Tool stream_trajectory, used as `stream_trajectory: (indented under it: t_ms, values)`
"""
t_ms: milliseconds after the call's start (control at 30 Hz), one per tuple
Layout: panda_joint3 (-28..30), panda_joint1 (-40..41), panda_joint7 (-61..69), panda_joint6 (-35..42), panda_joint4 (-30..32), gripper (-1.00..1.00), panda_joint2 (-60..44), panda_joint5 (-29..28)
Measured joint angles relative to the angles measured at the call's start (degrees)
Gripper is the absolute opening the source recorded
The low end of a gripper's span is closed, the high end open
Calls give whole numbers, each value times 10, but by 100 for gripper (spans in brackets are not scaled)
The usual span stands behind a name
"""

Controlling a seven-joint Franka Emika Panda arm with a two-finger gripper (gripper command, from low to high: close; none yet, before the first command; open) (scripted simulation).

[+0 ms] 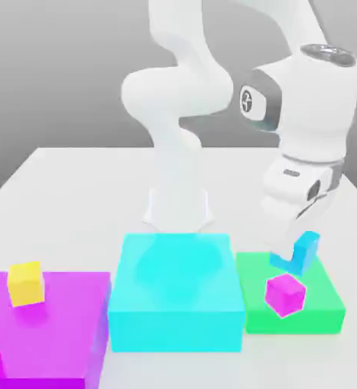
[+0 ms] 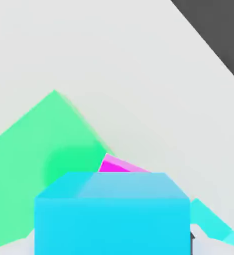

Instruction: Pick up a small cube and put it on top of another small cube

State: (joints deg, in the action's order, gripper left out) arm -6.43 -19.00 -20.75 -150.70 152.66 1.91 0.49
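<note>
The gripper (image 1: 294, 254) holds the blue cube (image 1: 306, 251) between its jaws, tilted. It hangs just above the pink cube (image 1: 285, 295), which sits on a green slab (image 1: 326, 304).

Big cyan block (image 1: 178, 292) perhaps crowding green slab (image 1: 326, 304).

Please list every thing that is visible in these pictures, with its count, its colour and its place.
Small sky-blue cube: one, sky blue, at the gripper, tilted, above the green slab.
Small magenta-pink cube: one, magenta-pink, on the green slab.
Flat green slab: one, green, at the exterior view's right.
Big cyan block: one, cyan, centre, before the arm's base.
Wide flat magenta slab: one, magenta, at the exterior view's left.
Small yellow cube: one, yellow, on the magenta slab.
White table: one, white, under everything.
Gripper: one, white, on the sky-blue cube.
</note>
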Motion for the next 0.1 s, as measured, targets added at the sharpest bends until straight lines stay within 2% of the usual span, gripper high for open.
stream_trajectory:
  t_ms: [100]
  values:
    - [0, 0, 0, 0, 0, 100, 0, 0]
